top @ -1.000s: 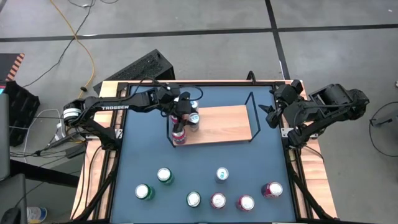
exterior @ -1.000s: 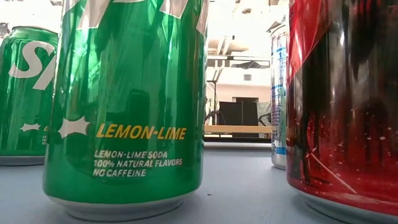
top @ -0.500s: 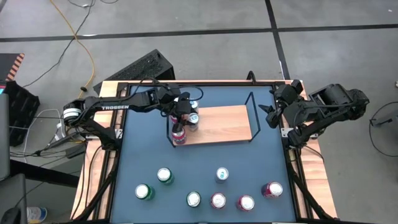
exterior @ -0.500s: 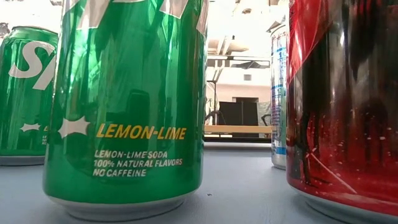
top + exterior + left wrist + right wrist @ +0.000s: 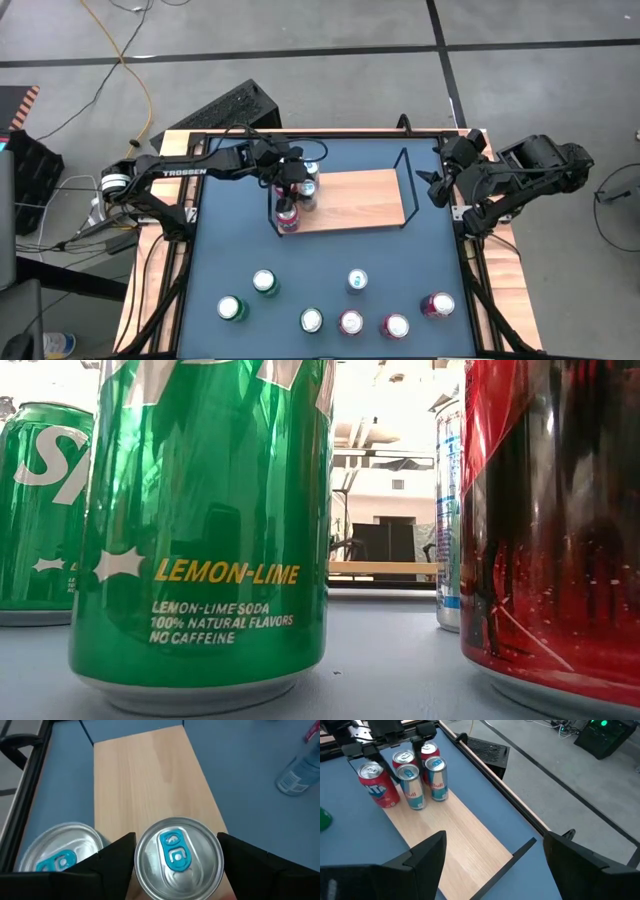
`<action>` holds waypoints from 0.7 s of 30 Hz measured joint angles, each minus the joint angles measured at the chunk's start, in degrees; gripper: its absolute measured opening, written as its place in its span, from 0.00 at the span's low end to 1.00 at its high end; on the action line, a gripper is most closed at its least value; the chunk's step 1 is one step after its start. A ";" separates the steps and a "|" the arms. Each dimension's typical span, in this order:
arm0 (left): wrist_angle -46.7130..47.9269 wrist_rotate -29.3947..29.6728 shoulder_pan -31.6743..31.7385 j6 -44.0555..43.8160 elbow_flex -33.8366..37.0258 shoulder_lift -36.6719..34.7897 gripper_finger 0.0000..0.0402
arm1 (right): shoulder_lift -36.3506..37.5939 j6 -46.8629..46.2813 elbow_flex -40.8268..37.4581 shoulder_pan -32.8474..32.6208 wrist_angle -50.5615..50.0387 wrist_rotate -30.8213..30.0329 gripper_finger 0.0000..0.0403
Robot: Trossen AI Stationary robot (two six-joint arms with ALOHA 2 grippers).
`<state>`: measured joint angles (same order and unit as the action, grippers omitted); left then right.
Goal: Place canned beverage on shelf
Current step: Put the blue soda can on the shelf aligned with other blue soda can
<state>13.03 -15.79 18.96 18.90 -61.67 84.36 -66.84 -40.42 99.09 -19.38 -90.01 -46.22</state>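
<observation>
The shelf (image 5: 355, 198) is a light-wood board with black wire end frames, standing on the dark-blue table. Several cans stand upright at its left end, among them a red one (image 5: 377, 785) and two silver-blue ones (image 5: 436, 779). My left gripper (image 5: 177, 840) is over that end, open. Its fingers stand on either side of a silver can with a blue tab (image 5: 179, 855), which rests on the board next to another such can (image 5: 60, 860). My right gripper (image 5: 494, 837) hangs open and holds nothing, above the table's right edge (image 5: 437, 185). My left gripper straddles the top rim (image 5: 150, 832) of the blue-tabbed can, coming slanting down from the table's left side. The can's top covers the inner faces of the fingers, so I cannot tell whether they touch it. The can stands upright on the shelf board.
Several loose cans stand near the table's front edge, green ones (image 5: 265, 282) at the left, red ones (image 5: 438, 304) at the right and a silver-blue one (image 5: 357, 280). They fill the low view (image 5: 205, 530). The shelf's right half (image 5: 455, 835) is bare wood.
</observation>
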 joint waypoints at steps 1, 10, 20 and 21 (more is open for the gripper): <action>-0.14 -0.01 0.00 -0.01 0.00 0.00 0.65 | 0.00 0.00 0.00 0.01 0.00 0.03 0.79; -0.05 -0.27 0.00 -0.04 0.00 0.00 0.66 | -0.01 0.11 0.00 0.00 -0.01 0.02 0.79; -0.25 -1.60 0.00 -2.05 0.00 0.02 0.66 | -0.01 0.01 0.00 0.00 -0.01 0.01 0.79; -0.25 -1.60 0.00 -2.26 0.00 0.02 0.66 | -0.01 -0.03 0.00 0.01 0.01 0.01 0.79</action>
<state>12.77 -17.39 18.96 16.64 -61.67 84.38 -66.85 -40.45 99.09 -19.37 -90.00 -46.22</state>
